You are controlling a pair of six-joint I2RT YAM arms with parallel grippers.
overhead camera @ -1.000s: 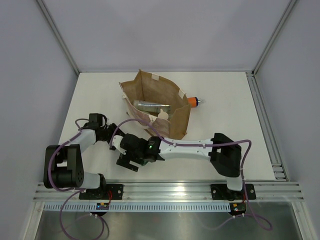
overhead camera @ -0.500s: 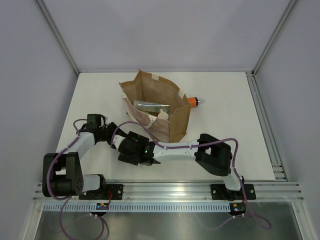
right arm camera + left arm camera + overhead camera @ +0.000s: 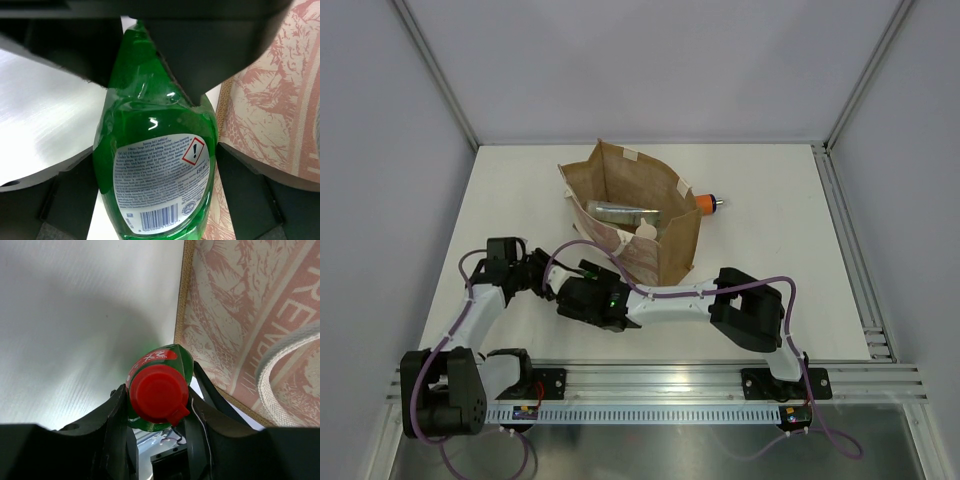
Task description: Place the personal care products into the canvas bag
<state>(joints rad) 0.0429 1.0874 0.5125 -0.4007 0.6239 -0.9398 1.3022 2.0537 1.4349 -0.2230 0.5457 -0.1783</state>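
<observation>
Above the table (image 3: 770,200), just beside the canvas bag (image 3: 630,215) at its patterned side, is the green red-capped bottle (image 3: 155,165). It looks stiff, slick and liquid-heavy, so it is best gripped across the body. The left tool (image 3: 156,405) pinches its shoulder and the right tool (image 3: 157,200) is starting to close around its body.

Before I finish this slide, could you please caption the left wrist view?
Left gripper clamps the green red-capped bottle, cap toward camera, beside the patterned side of the canvas bag.
</observation>
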